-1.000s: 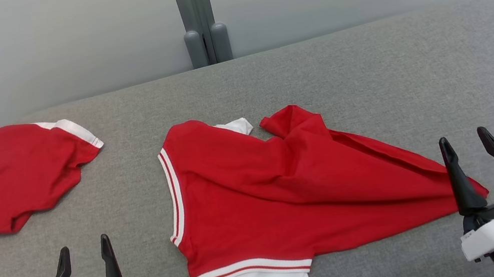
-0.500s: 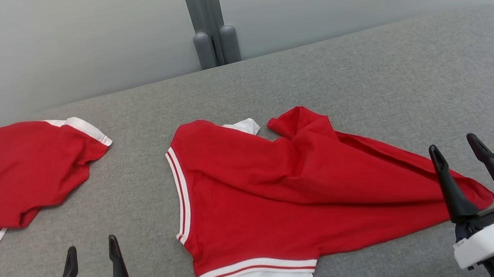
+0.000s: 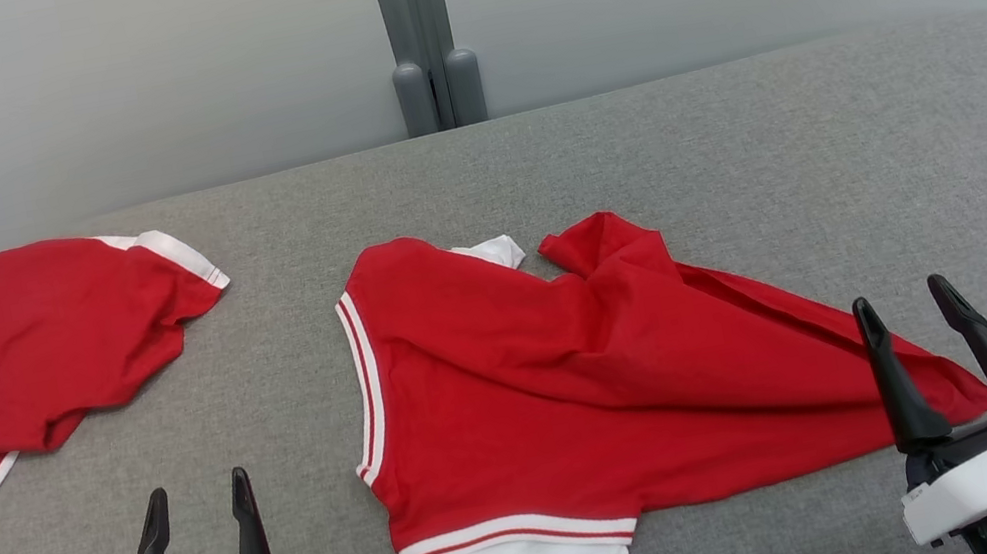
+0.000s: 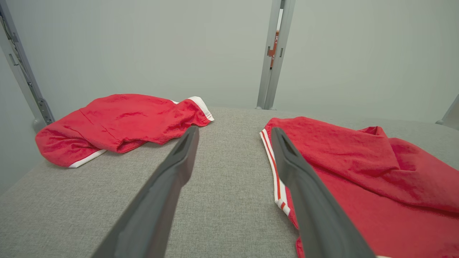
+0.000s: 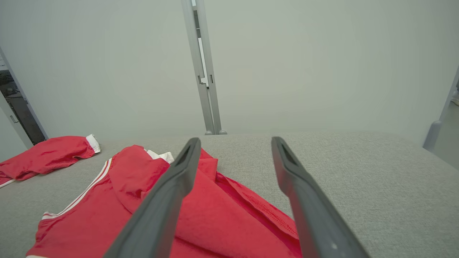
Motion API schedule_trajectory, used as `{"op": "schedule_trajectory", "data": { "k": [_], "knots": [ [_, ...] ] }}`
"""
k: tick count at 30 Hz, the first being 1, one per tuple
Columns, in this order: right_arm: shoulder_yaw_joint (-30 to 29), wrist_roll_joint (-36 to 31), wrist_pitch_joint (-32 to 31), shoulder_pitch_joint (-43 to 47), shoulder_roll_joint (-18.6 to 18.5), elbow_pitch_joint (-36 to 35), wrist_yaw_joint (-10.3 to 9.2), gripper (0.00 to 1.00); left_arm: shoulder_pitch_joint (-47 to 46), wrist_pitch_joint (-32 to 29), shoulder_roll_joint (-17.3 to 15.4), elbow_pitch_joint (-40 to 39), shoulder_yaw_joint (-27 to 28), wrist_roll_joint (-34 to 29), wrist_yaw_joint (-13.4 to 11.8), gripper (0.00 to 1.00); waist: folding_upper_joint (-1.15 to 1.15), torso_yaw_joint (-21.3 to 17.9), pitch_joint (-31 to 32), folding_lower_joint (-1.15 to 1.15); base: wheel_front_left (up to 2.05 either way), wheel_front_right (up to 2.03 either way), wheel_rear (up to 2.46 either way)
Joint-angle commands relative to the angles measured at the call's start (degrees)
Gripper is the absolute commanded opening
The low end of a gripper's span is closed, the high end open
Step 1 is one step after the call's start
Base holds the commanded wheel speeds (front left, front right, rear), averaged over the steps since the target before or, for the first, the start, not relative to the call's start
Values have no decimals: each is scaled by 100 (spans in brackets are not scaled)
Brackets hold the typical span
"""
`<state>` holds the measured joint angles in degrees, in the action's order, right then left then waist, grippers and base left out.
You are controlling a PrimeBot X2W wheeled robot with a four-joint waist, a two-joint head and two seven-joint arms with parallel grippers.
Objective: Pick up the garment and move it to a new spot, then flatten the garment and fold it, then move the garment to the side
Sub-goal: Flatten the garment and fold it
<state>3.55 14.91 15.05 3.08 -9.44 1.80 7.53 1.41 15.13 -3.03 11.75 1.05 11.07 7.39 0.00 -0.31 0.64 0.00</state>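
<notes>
The red garment [image 3: 574,385] lies crumpled in the middle of the grey table [image 3: 734,143]. One pointed corner is stretched toward my right side, so I judge it is not flattened yet. My right gripper [image 3: 898,293] hovers at that corner with its jaws wide and empty, probably placed there to take it. My left gripper [image 3: 196,484] waits near the striped edge [image 3: 362,381], also wide, holding nothing. A second shirt [image 3: 31,359] lies well apart, at the far left.
</notes>
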Motion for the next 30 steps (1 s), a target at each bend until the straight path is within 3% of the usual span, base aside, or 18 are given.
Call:
{"op": "schedule_trajectory", "data": {
  "k": [1, 30],
  "knots": [
    [-3, -33, 18, 44, 9, 17, -8, 100, 53, 1, -46, -7, -3, 43, 14, 100, 0, 0, -3, 0, 0, 0, 0],
    [14, 7, 18, 5, -36, 154, -8, 100, 69, 1, -44, 27, -29, 7, 15, 100, 0, 0, 5, 0, 0, 0, 0]
  ]
}}
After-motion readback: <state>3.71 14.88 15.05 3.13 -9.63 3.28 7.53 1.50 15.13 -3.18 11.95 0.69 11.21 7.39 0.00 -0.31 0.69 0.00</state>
